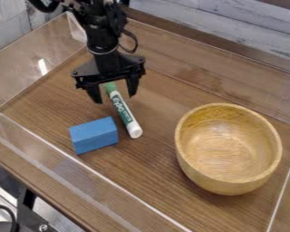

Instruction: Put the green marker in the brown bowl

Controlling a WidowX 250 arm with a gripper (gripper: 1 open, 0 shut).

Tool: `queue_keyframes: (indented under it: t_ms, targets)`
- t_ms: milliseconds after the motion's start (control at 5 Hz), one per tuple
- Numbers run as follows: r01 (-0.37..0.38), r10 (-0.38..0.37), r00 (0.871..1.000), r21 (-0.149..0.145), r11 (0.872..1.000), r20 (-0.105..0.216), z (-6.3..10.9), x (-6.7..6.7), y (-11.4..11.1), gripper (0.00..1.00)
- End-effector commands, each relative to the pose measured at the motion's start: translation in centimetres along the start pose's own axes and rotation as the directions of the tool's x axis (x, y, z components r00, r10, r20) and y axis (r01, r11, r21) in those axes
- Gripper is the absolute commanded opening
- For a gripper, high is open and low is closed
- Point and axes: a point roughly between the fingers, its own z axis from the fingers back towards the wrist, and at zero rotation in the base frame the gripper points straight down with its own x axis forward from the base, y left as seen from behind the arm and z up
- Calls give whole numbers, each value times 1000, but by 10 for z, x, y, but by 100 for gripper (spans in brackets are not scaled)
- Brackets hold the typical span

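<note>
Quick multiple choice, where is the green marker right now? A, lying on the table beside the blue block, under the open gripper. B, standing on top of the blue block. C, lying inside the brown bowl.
A: the green marker lies flat on the table next to the blue block, with the gripper open over its upper end; the brown bowl holds nothing.

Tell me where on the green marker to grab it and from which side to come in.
Grip the green marker across its slim barrel near the upper, capped end, coming straight down from above. It lies flat on the table, so its sides are free. The claw already hangs open over that end; the blue block crowds the lower end.
</note>
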Motion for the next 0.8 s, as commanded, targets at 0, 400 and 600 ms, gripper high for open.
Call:
queue_keyframes:
  t_ms: [0, 400, 600]
  targets:
    - [-1, 1, 1000, -9, 1000, 30, 3, 6, -4, 100]
    - [-13, 13, 1000, 5, 1000, 18, -8, 1, -4, 100]
    - [-18, 17, 1000, 8, 1000, 16, -10, 0, -4, 0]
